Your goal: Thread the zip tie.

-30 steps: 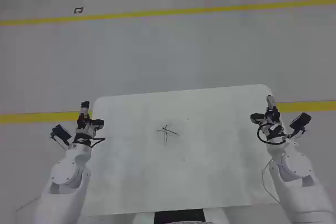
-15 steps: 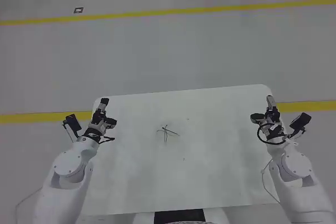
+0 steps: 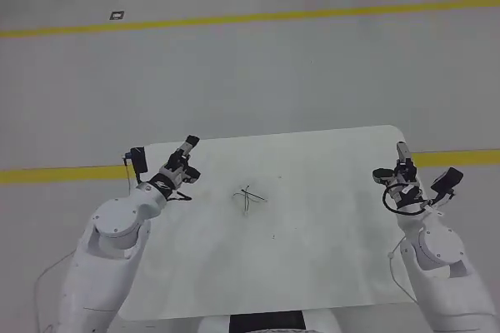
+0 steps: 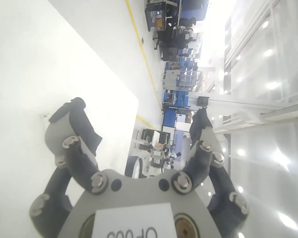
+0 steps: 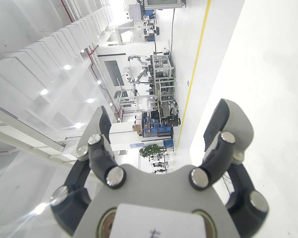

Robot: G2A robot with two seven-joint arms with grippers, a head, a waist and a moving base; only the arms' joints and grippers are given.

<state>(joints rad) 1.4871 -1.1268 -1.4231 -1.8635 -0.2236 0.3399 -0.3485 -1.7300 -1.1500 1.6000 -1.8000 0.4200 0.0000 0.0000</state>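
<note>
Top view, left to right: the left gripper [image 3: 188, 146] hovers over the far left corner of the white rectangular table [image 3: 317, 258]. Its dark-padded fingers [image 4: 72, 115] are spread wide with nothing between them. Near the middle of the table lies the thin dark plastic zip tie [image 3: 249, 198], flat on the surface with its strands crossing, well apart from both grippers. At the table's right edge hangs the right gripper [image 3: 402, 155], its fingers [image 5: 221, 120] likewise parted and empty.
</note>
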